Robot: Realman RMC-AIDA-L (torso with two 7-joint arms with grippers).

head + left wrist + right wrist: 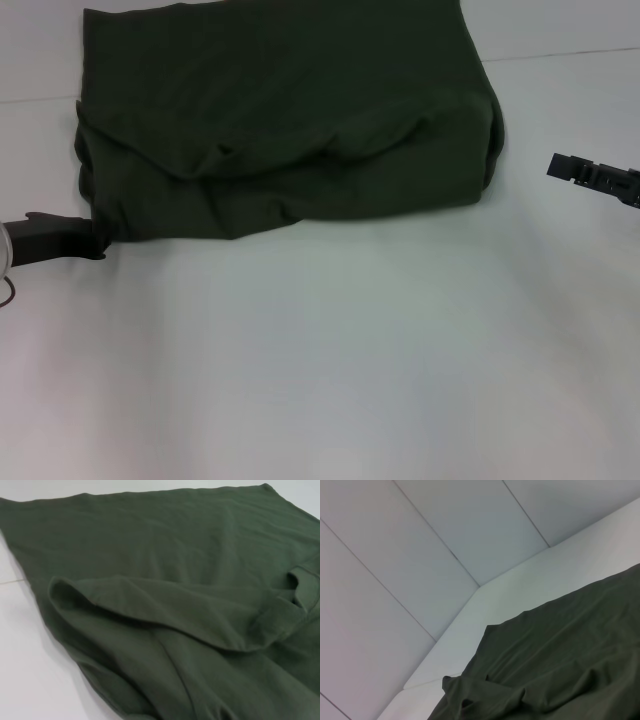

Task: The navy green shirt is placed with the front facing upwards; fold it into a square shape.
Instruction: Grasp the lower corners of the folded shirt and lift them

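Observation:
The dark green shirt [290,110] lies folded over on the white table [330,360], a dark olive slab with its plain side up and no lettering showing. A loose fold runs across its near half. My left gripper [97,240] rests low at the shirt's near-left corner, touching or almost touching the cloth. In the left wrist view the shirt [175,555] fills the picture, with a rolled fold and a sleeve opening. My right gripper [558,166] hovers to the right, well apart from the shirt's rounded right edge. The right wrist view shows the shirt [570,650] from the side.
White table surface [330,400] stretches from the shirt toward me. A seam line crosses the table behind the shirt's right side [570,52]. Pale wall panels [420,530] rise beyond the table's far edge.

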